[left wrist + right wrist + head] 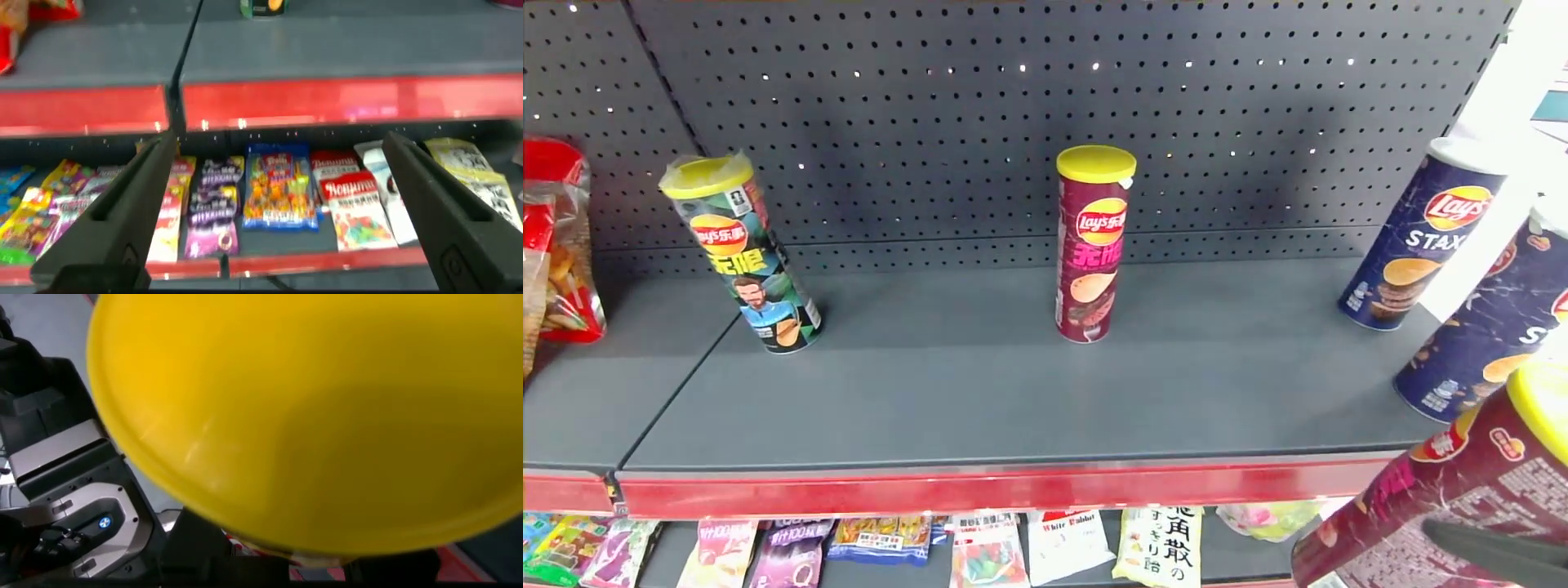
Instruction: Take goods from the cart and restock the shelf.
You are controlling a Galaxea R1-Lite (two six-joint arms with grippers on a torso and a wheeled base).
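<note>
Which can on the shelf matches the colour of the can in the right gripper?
The middle maroon can matches the held can; the green can and two dark blue cans differ.

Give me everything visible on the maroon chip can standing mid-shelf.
The maroon can is a tall, slim tube, cardboard-looking, with a printed logo and chip picture on its front. Its yellow lid, plastic by the look, is on. It stands upright and alone about midway along the grey shelf, set back near the pegboard. Only the shelf touches it.
</note>
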